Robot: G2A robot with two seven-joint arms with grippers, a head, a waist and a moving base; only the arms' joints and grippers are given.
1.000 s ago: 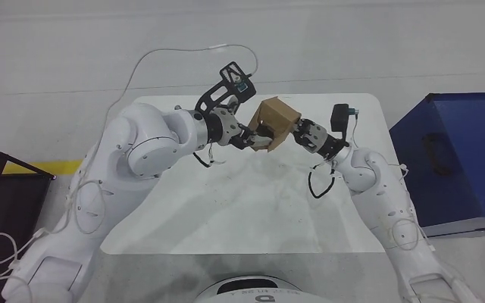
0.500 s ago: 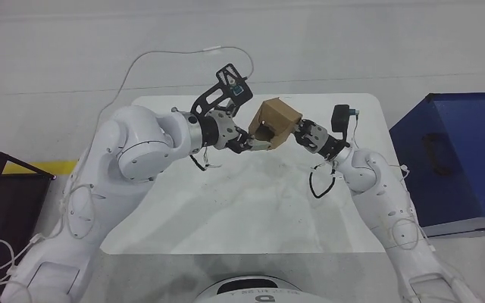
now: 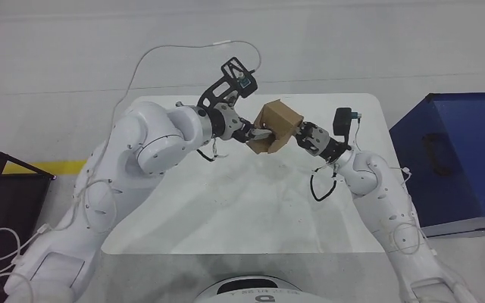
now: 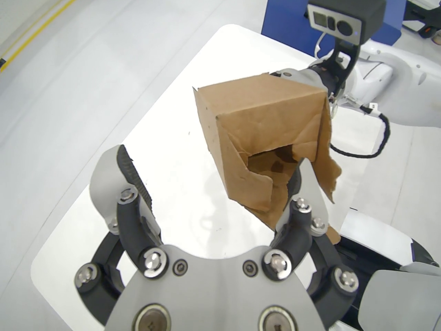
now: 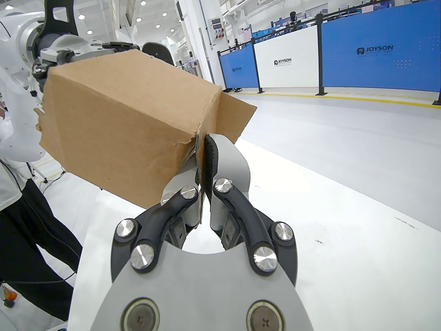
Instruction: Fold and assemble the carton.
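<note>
The brown carton (image 3: 276,123) hangs in the air over the far part of the white table (image 3: 227,212), tilted, between the two grippers. My right gripper (image 5: 202,148) is shut on a thin edge flap at one end of the carton (image 5: 120,115); from above it (image 3: 298,135) sits at the carton's right side. My left gripper (image 4: 217,177) is open at the other end, where the carton (image 4: 262,118) has a ragged, partly folded opening. One fingertip (image 4: 303,177) rests at the torn flap by that opening; the other finger (image 4: 132,173) stands free. From above, the left gripper (image 3: 257,136) is at the carton's left.
A blue bin (image 3: 447,155) (image 4: 293,1) stands off the table's right side, also seen behind the right arm. A dark frame (image 3: 15,189) stands at the left edge. The table's near half (image 3: 242,227) lies bare below the arms.
The left arm's elbow swung out and back, and its gripper shifted slightly at the carton's open end. The carton and the right gripper have barely moved.
</note>
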